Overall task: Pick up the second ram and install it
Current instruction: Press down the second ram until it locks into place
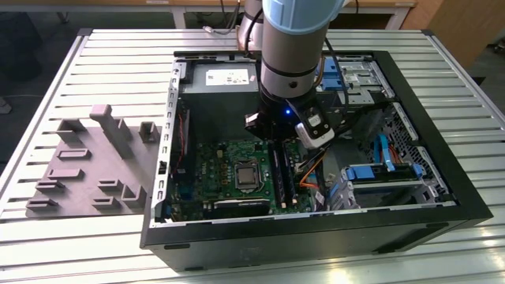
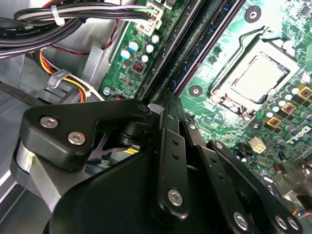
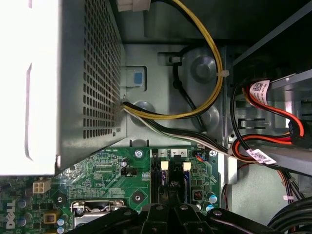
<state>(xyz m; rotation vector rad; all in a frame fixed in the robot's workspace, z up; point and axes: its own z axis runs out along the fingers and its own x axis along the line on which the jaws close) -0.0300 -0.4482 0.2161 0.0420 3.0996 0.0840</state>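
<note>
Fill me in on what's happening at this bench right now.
A robot arm is reaching down into an open computer case lying on a slatted table. Its gripper sits right over the memory slots on the green motherboard, beside the processor socket. A grey fixture block lies outside the case, on the exterior view's left.

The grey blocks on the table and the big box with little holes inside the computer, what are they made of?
The grey blocks look like matte plastic: dull, even grey, no shine. The holed box looks like bare sheet metal: silvery, with rows of punched holes.
</note>
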